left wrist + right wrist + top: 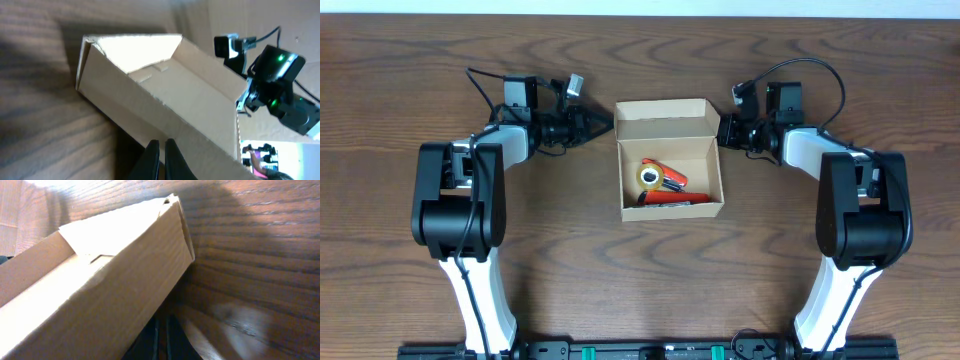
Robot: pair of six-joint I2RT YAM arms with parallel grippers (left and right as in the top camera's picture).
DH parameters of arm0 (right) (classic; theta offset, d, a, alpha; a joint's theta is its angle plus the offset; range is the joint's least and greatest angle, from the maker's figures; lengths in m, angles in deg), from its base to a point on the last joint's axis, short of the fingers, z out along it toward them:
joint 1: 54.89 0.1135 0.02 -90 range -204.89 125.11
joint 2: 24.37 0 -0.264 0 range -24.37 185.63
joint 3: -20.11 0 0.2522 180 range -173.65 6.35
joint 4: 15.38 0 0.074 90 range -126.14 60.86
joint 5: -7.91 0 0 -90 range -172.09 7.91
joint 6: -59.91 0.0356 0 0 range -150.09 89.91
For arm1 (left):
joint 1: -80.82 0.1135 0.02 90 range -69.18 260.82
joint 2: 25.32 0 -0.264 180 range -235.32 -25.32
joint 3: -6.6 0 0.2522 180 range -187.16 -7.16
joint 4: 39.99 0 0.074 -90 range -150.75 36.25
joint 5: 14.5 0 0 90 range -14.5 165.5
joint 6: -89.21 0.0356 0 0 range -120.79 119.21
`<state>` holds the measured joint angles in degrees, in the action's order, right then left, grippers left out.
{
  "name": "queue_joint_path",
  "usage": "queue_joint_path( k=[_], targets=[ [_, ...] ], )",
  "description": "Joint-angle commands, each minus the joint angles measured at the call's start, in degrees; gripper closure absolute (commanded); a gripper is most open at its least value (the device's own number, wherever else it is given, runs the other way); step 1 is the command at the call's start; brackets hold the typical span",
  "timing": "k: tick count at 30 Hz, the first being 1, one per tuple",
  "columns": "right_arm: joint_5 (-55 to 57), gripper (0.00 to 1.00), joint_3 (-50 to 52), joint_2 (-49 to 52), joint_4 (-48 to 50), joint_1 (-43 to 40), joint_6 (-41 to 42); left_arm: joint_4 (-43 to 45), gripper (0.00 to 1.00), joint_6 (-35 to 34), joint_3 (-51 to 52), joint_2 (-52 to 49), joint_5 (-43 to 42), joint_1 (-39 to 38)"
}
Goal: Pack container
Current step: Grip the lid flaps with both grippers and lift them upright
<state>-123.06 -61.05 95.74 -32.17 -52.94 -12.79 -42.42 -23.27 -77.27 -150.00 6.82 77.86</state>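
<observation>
The container, a tan cardboard box (665, 118), stands open at the table's middle with its flap lid raised at the back. Inside lie orange and red markers (667, 198) and a yellow roll (649, 176). My left gripper (607, 127) is shut, with its tips against the box's back left corner; in the left wrist view the fingers (162, 150) press on the box's outer wall (165, 100). My right gripper (723, 130) is shut at the back right corner; in the right wrist view its fingers (161, 335) sit beneath the box's side (100, 290).
The box rests on a dark wooden table (570, 260). The two arm bases stand at the front left (460, 210) and front right (865, 215). The right arm (280, 85) shows beyond the box in the left wrist view.
</observation>
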Motion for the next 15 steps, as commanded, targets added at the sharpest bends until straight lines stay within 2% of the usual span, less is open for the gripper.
queue_joint_path(
  k=[1, 5, 15],
  targets=[
    [-1.6, 0.99, 0.2, 0.8, 0.5, -0.8, 1.2, 3.0, 0.94, -4.7, -0.3, -2.8, -1.0, -0.1],
    [-2.2, 0.99, 0.2, 0.8, 0.9, -0.9, 1.4, 5.5, 0.94, -7.2, -1.6, -5.4, -3.6, -0.1],
    [-4.3, 0.99, -2.2, 0.8, 1.6, -0.8, 2.4, 5.5, 0.94, -8.1, -4.7, -6.0, -6.8, -0.3]
  ],
)
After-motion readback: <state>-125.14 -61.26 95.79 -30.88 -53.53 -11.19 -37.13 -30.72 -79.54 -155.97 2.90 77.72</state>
